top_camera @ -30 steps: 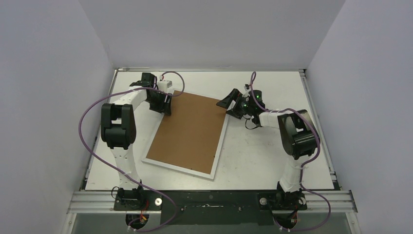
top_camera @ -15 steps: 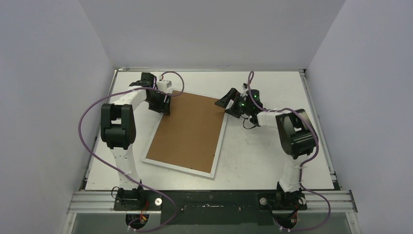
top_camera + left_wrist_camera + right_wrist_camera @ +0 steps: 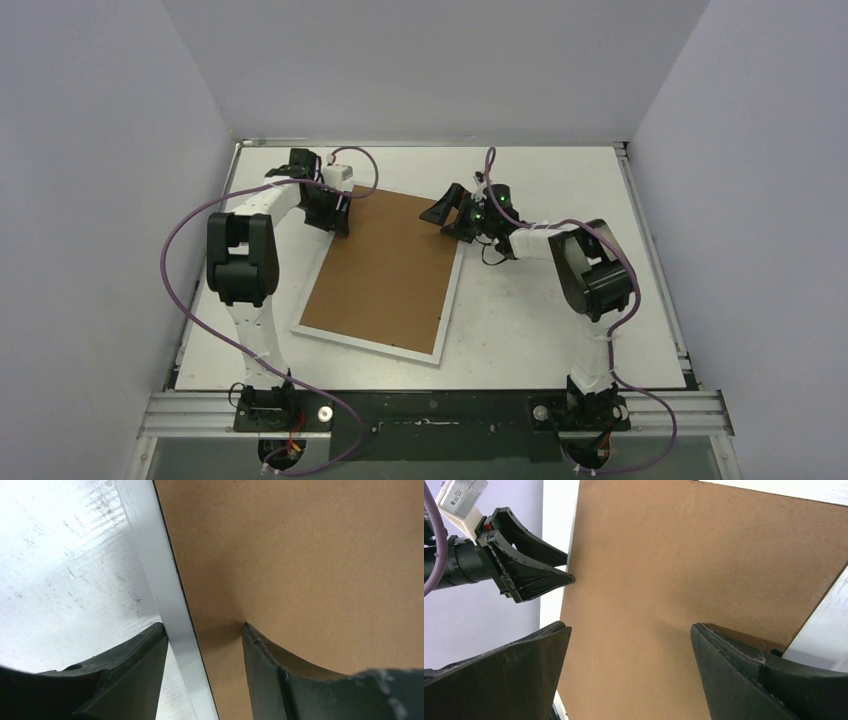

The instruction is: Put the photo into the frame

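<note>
1. left end effector (image 3: 204, 625): fingers spread, nothing pinched. They stand astride one long edge of the frame. The outer tip touches the white rim from the table side. The inner tip appears to rest on the brown board.
2. frame (image 3: 165, 580): its rim passes straight between those fingers. It lies back-up and flat on the table (image 3: 60, 555), with the brown board (image 3: 310, 555) on its back.
3. right end effector (image 3: 630, 627): fingers wide apart and empty, over the board near the corner opposite the left end effector. Contact cannot be told.
4. photo: in no view. Whether it lies beneath the board under both end effectors cannot be told.
5. Hazards, as judged:
   - A sideways nudge from the outer left finger would skid the light frame across the table.
   - Uneven downward pressure could tip the board out of its seat.
   - That pressure could also crease a print, if one lies under it.
</note>
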{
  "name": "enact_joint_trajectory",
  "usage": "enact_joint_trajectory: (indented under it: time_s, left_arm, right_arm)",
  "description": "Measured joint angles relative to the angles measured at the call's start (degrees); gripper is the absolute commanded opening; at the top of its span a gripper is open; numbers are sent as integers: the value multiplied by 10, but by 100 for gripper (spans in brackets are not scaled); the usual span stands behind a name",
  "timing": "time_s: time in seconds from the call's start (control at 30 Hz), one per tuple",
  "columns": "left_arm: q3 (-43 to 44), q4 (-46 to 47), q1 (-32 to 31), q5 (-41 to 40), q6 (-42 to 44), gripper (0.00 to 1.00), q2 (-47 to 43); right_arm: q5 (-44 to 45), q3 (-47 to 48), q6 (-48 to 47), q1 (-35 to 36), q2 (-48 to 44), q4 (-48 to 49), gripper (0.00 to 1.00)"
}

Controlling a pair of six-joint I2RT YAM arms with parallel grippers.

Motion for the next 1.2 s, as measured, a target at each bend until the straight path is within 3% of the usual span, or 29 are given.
enact_joint_trajectory:
  time_s: [0.23,0.4,0.67,0.73,0.93,1.07,1.2]
  left_arm:
    - [2,-3,0,1,0,53,0]
    - [16,-28,0,8,16,60,0]
    - [96,-186,4,70,77,97,-13]
    - [84,-215,12,73,106,96,-42]
    - [-128,-250,29,29,213,96,-233]
    - [-266,-250,21,-21,262,96,-323]
    - [-345,-230,6,-67,287,96,-367]
  right_arm:
    - [-21,13,6,-7,1,-10,96]
    - [-25,102,-28,-30,1,-83,92]
    - [63,352,-160,-76,82,-150,90]
    - [71,381,-173,-80,120,-158,90]
    - [61,395,-171,-84,240,-170,90]
    - [42,384,-158,-87,241,-140,91]
    - [22,354,-144,-89,233,-105,92]
